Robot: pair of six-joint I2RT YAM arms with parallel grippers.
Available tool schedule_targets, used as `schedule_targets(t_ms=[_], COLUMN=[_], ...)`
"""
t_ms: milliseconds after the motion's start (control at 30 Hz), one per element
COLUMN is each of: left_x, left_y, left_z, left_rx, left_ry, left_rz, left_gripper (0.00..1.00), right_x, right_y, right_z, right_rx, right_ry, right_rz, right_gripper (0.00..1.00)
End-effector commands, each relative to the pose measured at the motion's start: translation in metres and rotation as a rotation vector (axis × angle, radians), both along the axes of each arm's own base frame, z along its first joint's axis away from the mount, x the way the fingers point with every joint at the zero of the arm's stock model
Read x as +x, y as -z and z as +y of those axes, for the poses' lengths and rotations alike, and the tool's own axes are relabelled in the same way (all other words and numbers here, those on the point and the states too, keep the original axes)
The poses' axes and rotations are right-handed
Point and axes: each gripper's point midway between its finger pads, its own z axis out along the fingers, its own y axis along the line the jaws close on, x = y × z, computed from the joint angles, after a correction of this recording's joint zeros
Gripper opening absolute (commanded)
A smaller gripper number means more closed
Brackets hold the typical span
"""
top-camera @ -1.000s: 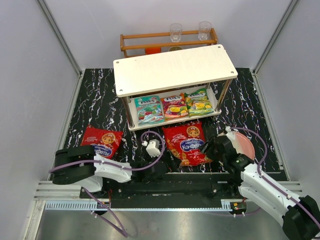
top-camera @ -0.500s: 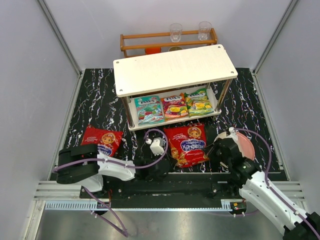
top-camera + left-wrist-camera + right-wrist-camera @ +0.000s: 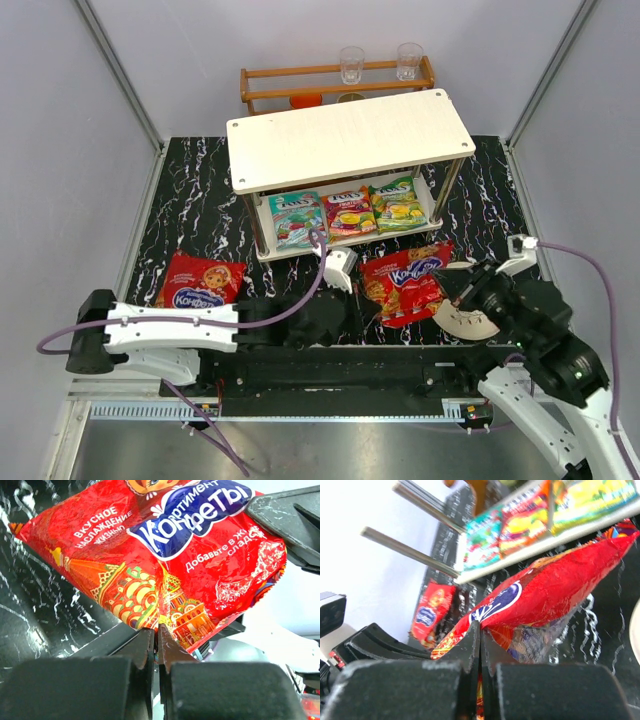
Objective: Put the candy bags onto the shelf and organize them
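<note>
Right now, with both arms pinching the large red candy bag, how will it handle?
Probably floppy: the large red candy bag creases between pinches. Likely slippery, given its glossy film. Seemingly light, as left fingers and right fingers hold its edges.

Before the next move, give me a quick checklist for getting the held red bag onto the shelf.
1. Grip of left gripper on the large red bag: ok, jaws shut on its lower edge.
2. Grip of right gripper: ok, jaws shut on the same bag.
3. Bag off the table: ok, it looks raised between both arms.
4. Room on top of the shelf: ok, nothing lies on the top board.
5. Room on the lower tier: not ok, the three small bags sit in a row across it.
6. second large red bag shelved: not ok, it lies on the table at left.
</note>
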Motion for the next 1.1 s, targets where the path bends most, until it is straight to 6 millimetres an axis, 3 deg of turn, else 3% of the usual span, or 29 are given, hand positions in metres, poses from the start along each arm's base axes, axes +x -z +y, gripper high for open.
schedule_targets(t_ms=[0,33,67,100,133,200,233,300,333,400,433,600,633,800,867,1000,1033,1067], left_x=[-0.006,-0.008,-0.011,-0.013,-0.012,-0.013,-0.013,-0.010,-0.009,-0.004,-0.002,0.012,0.023,0.047,0.056,0.084,0.100,0.100], left_y=[-0.104,-0.113,-0.135,-0.141,-0.165,-0.181,-0.206,-0.223,-0.249,-0.262,-0.279,-0.309,-0.321,-0.339,-0.358,-0.368,-0.369,-0.371], left_z=[-0.003,-0.002,-0.004,-0.003,-0.002,0.001,0.004,0.010,0.016,0.024,0.028,0.035,0.041,0.040,0.047,0.042,0.046,0.043], left_rx=[-0.135,-0.132,-0.163,-0.143,-0.175,-0.153,-0.186,-0.168,-0.201,-0.174,-0.194,-0.181,-0.196,-0.185,-0.211,-0.253,-0.258,-0.280], left_ry=[0.064,0.078,0.096,0.116,0.121,0.145,0.144,0.153,0.146,0.144,0.133,0.137,0.113,0.135,0.132,0.150,0.130,0.162], left_rz=[-0.135,-0.160,-0.175,-0.203,-0.222,-0.270,-0.295,-0.353,-0.379,-0.431,-0.451,-0.526,-0.539,-0.590,-0.620,-0.624,-0.624,-0.626], left_gripper=[0.00,0.00,0.00,0.00,0.00,0.00,0.00,0.00,0.00,0.00,0.00,0.00,0.00,0.00,0.00,0.00,0.00,0.00], right_x=[-0.016,-0.020,-0.021,-0.023,-0.022,-0.017,-0.012,-0.003,0.001,0.007,0.010,0.029,0.033,0.051,0.062,0.084,0.090,0.098], right_y=[-0.074,-0.098,-0.109,-0.129,-0.139,-0.161,-0.166,-0.182,-0.188,-0.208,-0.214,-0.251,-0.257,-0.287,-0.291,-0.302,-0.302,-0.303], right_z=[0.009,0.004,0.002,0.000,-0.003,-0.004,-0.008,-0.008,-0.010,-0.010,-0.011,-0.002,-0.003,-0.002,0.003,0.008,0.009,0.013], right_rx=[0.047,0.056,0.053,0.056,0.032,0.012,-0.013,-0.026,-0.038,-0.031,-0.045,-0.092,-0.097,-0.123,-0.138,-0.179,-0.190,-0.204], right_ry=[-0.110,-0.107,-0.104,-0.100,-0.092,-0.078,-0.056,-0.030,-0.016,0.002,0.012,0.018,0.033,0.079,0.088,0.125,0.131,0.136], right_rz=[-0.161,-0.216,-0.240,-0.270,-0.301,-0.341,-0.358,-0.399,-0.426,-0.481,-0.499,-0.568,-0.580,-0.647,-0.652,-0.687,-0.688,-0.684], right_gripper=[0.00,0.00,0.00,0.00,0.00,0.00,0.00,0.00,0.00,0.00,0.00,0.00,0.00,0.00,0.00,0.00,0.00,0.00])
